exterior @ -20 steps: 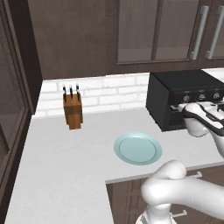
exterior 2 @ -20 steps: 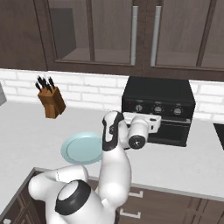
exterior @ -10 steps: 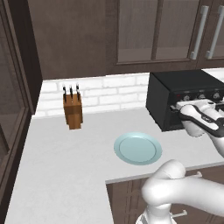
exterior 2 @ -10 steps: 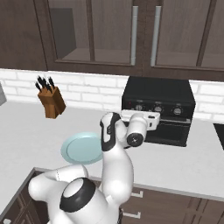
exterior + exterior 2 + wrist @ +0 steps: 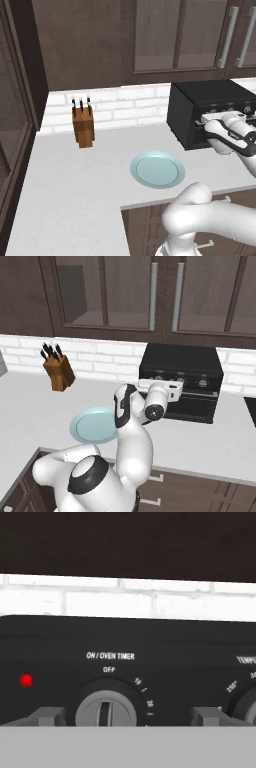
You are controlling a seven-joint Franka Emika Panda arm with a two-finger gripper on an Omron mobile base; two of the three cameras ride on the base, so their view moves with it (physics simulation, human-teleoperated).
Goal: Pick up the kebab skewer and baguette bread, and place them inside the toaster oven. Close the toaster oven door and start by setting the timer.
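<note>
From the left base, the toaster oven (image 5: 210,112) sits at the surface's (image 5: 75,175) three o'clock; from the right, the hand (image 5: 176,391) hovers at its knobs; hand-cam: fingers spread wide, empty, flanking the rigid, likely slick timer knob (image 5: 106,709), best pinched across its ridge.

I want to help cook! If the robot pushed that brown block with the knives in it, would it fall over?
Maybe. The knife block looks tall and narrow, so a push up high could tip it. Its black handles stick out on top, which probably makes it a bit top-heavy. It seems solid, so a low push might just slide it on the smooth counter.
</note>
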